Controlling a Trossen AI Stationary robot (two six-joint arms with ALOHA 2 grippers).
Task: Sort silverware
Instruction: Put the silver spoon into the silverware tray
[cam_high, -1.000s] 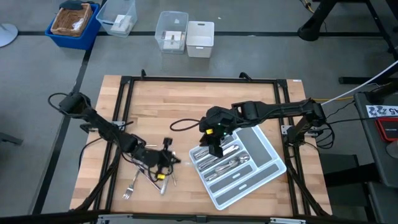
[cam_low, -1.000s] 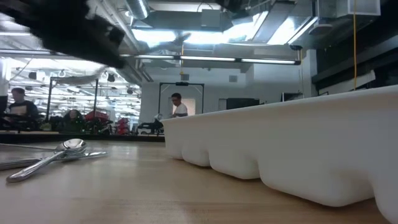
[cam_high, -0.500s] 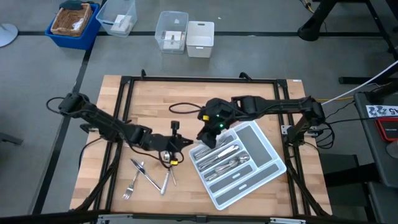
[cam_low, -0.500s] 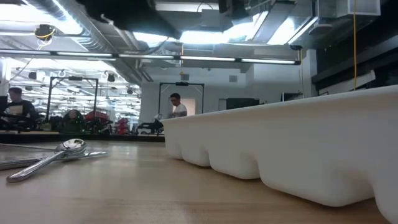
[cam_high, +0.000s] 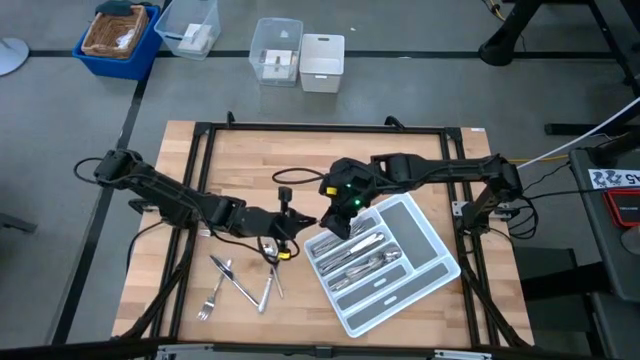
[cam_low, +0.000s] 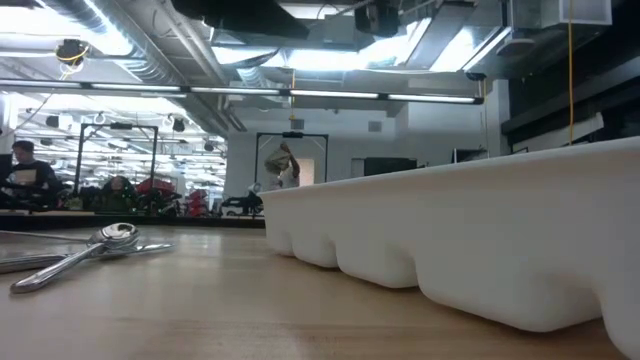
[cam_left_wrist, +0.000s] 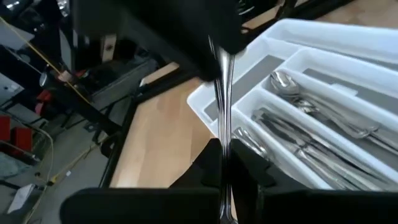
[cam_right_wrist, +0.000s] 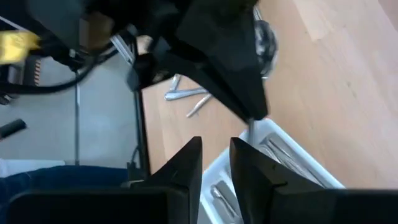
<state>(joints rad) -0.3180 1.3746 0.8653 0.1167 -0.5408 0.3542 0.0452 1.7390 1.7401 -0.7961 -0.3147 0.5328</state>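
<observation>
The left gripper (cam_high: 300, 222) is clamped on a slim, stiff, slippery piece of silverware (cam_left_wrist: 222, 112) at the tray (cam_high: 435, 245) near the surface's middle, best pinched mid-handle, while the right gripper (cam_high: 345, 218) hovers beside it with fingers part-open, holding nothing I can see.

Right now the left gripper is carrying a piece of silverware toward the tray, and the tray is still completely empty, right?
Not quite. The left gripper does hold a piece of silverware by the tray, but the tray is not empty: the high view and the left wrist view show spoons and other pieces already lying in its compartments.
</observation>
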